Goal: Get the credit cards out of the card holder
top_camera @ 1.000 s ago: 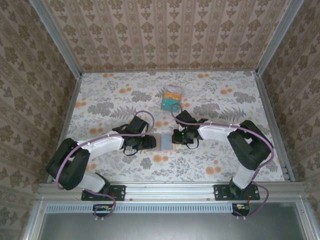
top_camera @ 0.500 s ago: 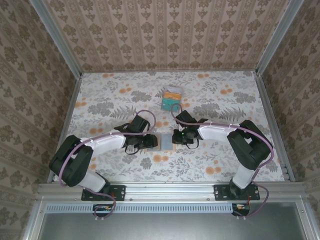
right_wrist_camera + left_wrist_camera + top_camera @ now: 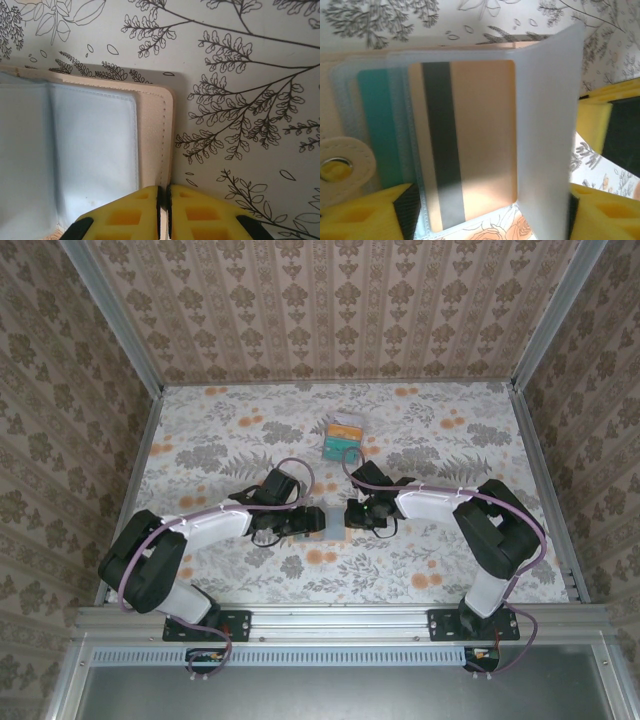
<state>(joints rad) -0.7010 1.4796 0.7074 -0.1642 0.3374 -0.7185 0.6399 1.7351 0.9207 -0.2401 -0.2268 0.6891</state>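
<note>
On the table (image 3: 200,455), left of its middle, left gripper (image 3: 305,524): released, nothing pinched. In the left wrist view its yellow pads (image 3: 360,217) stand wide apart at the holder's near side.
Card holder (image 3: 325,520): lies open between the two grippers, nearer the table's near edge than its far edge and about midway between the left and right edges. It has a tan outer face and clear sleeves inside.
Teal card (image 3: 380,130): sits in a sleeve beside the tan snap tab (image 3: 340,165), with its right part covered.
Orange card (image 3: 480,130): pale, with a dark stripe, in the next sleeve and overlapping the teal one.
Sleeve page (image 3: 550,125): translucent, lifted off the orange card and standing curled.
Loose cards (image 3: 343,436): a small teal and orange stack toward the far edge, well apart from the holder.
Right gripper (image 3: 350,516): clenched. In the right wrist view its pads meet on the holder's tan right edge (image 3: 156,140).
</note>
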